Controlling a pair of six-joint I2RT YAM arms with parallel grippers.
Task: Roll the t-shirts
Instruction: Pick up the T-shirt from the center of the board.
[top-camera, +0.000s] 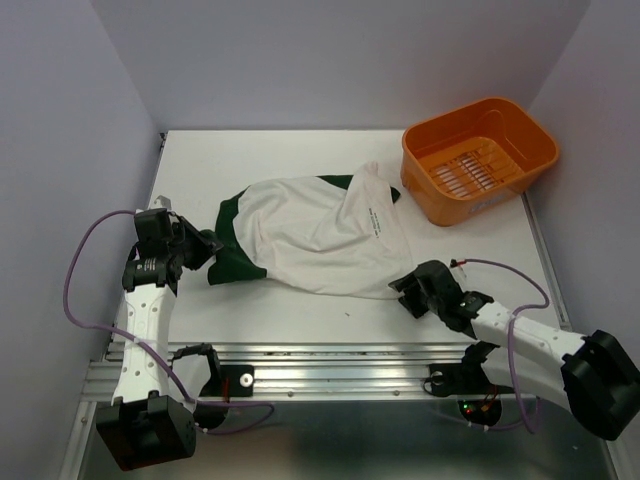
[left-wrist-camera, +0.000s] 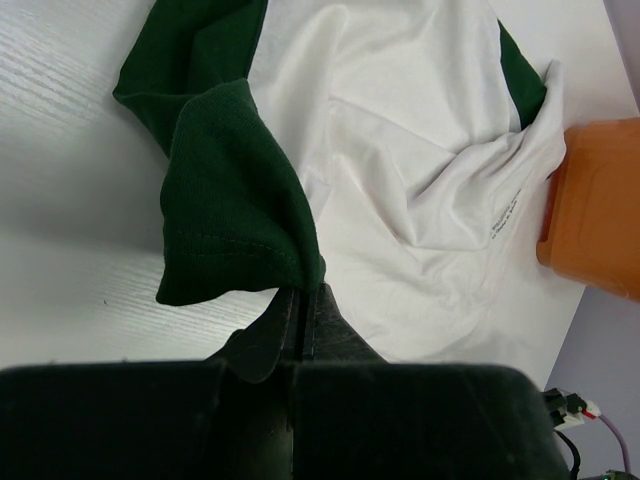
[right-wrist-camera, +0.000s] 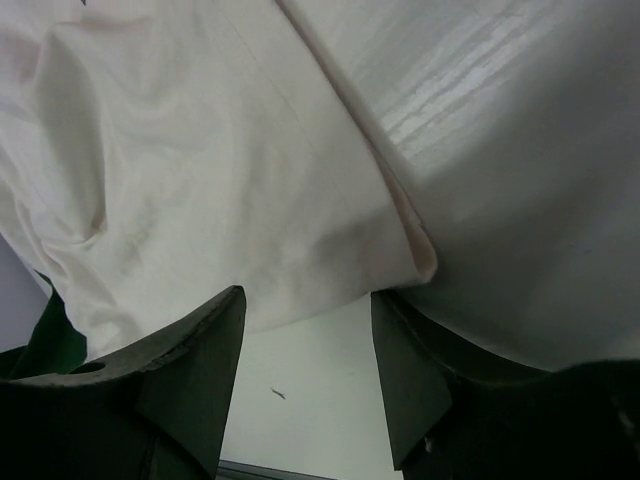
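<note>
A white t-shirt (top-camera: 320, 235) with dark green sleeves lies crumpled in the middle of the table, small dark lettering near its right side. My left gripper (top-camera: 207, 245) is shut on the green sleeve (left-wrist-camera: 225, 200) at the shirt's left end; in the left wrist view the cloth rises from the closed left gripper (left-wrist-camera: 300, 292). My right gripper (top-camera: 405, 290) stands open at the shirt's near right corner. In the right wrist view the white hem corner (right-wrist-camera: 415, 250) lies just beyond the open right gripper (right-wrist-camera: 308, 300), with bare table between the fingers.
An orange plastic basket (top-camera: 450, 205) stands at the back right, close to the shirt's collar end, and shows in the left wrist view as an orange basket (left-wrist-camera: 600, 220). Purple walls close in on three sides. A metal rail runs along the near edge.
</note>
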